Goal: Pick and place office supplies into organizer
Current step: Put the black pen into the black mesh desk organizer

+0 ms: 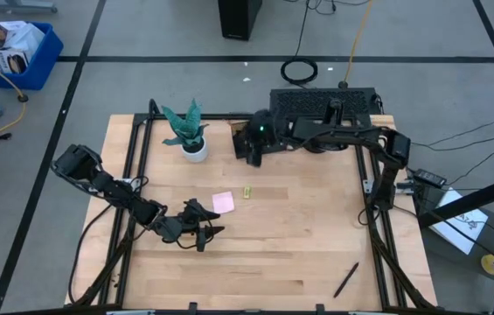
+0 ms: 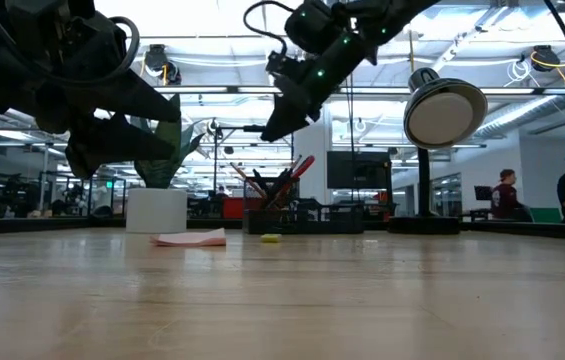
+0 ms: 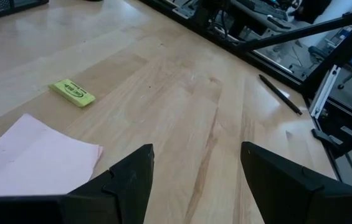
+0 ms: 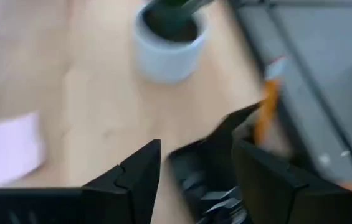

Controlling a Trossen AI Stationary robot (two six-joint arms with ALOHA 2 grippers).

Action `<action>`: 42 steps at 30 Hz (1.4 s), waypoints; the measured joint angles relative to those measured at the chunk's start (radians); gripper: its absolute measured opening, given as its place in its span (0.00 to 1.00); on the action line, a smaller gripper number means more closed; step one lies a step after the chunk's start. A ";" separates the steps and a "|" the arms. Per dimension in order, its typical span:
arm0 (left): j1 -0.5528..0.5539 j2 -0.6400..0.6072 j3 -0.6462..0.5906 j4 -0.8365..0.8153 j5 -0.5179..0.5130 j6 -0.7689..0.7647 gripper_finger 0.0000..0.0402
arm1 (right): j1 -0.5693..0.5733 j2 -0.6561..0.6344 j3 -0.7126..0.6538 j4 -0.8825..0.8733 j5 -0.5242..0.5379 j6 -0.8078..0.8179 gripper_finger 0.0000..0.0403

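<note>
- The right hand point(image 1: 253, 147) hangs above the far edge of the worktop point(image 1: 299, 254), directly over the organizer point(image 4: 210, 180). Its fingers point(image 4: 132, 174) stand apart with nothing between them.
- The organizer sits just below that hand, a dark box by the worktop's far edge. An orange pencil point(image 4: 264, 112) stands tilted in it; in the low view red scissor handles point(image 2: 300, 165) and dark pens poke up from it.
- A white pot with a teal plant point(image 1: 192, 136) stands beside the right hand, near the organizer but apart from it.
- The left hand point(image 1: 207, 232) hovers low over the middle of the worktop, its fingers point(image 3: 126, 183) spread wide and empty.
- The pink sticky-note pad point(image 3: 32, 165) lies flat on the wood just ahead of the left hand, to one side of the finger gap.
- A small yellow piece point(image 3: 71, 93) lies a little beyond the pad, apart from it.
- A black pen point(image 1: 345, 279) lies alone near the worktop's near edge, well away from both hands.
- A round lamp point(image 2: 445, 112) stands at the far edge, past the right hand.
</note>
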 joint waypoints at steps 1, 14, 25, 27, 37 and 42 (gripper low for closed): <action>0.000 0.000 0.000 -0.001 0.000 0.000 0.61 | 0.017 0.000 0.000 -0.043 -0.017 0.004 0.47; -0.001 0.000 0.000 -0.021 -0.001 -0.015 0.61 | 0.383 0.000 0.000 -0.632 -0.228 0.064 0.41; -0.039 0.000 0.000 -0.028 -0.003 -0.014 0.61 | 0.855 0.001 -0.008 -0.634 -0.074 0.377 0.41; -0.039 0.000 0.000 -0.027 -0.003 -0.013 0.61 | 0.932 0.001 -0.008 -0.692 -0.008 0.428 0.41; -0.038 0.000 0.000 -0.020 -0.012 0.009 0.61 | 1.192 0.002 -0.138 -0.659 0.041 0.417 0.40; -0.025 0.000 0.000 -0.020 -0.030 0.016 0.61 | 1.260 0.001 -0.144 -0.633 0.020 0.584 0.40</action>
